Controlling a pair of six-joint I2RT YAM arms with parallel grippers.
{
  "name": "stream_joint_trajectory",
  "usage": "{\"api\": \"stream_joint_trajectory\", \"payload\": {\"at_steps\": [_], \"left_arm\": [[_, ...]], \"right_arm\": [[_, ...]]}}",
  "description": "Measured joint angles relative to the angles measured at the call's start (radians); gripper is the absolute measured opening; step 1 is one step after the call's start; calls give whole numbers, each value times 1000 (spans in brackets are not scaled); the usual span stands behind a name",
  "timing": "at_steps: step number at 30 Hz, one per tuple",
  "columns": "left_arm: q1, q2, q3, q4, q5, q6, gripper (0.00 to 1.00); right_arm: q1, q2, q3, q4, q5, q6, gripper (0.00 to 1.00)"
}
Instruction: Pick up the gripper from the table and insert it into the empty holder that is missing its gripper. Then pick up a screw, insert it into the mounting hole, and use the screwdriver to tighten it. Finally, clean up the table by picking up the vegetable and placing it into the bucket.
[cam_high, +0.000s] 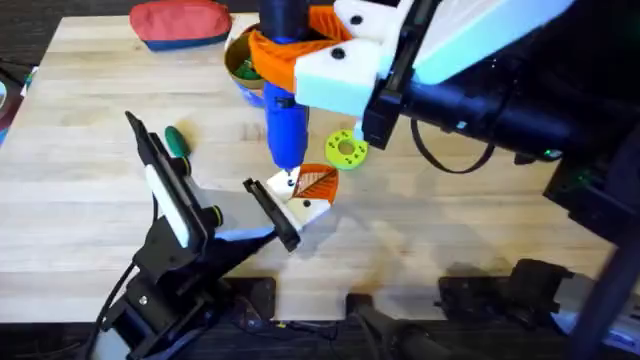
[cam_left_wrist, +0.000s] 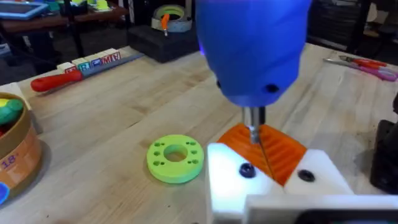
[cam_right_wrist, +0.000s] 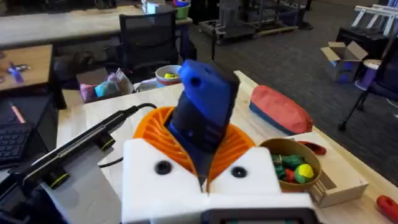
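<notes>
Right tool (cam_high: 300, 60) clamped on screwdriver (cam_high: 284, 125), bit down at holder (cam_high: 310, 195) mid-counter (screw-tightening step, apparently). Left tool (cam_high: 268, 212) beside holder, grip state unclear. Next: keep bit seated, upright. Vegetable (cam_high: 178, 141) waits far left.

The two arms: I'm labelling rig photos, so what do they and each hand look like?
The left arm is black with a white strip and yellow-green accents on its links. The right arm is black with a pale blue-white shell and a black cable looping below it. The right hand has white blocky fingers with orange ribbed pads and dark round screw heads.
</notes>
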Motion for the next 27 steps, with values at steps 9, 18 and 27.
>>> {"api": "stream_joint_trajectory", "payload": {"at_steps": [9, 18, 27], "left_arm": [[0, 0, 0, 0, 0, 0, 5], [0, 0, 0, 0, 0, 0, 5], [0, 0, 0, 0, 0, 0, 5]], "right_arm": [[-1, 26, 0, -10, 0, -3, 6], [-1, 43, 0, -23, 0, -3, 6], [-1, 43, 0, -24, 0, -6, 6]]}}
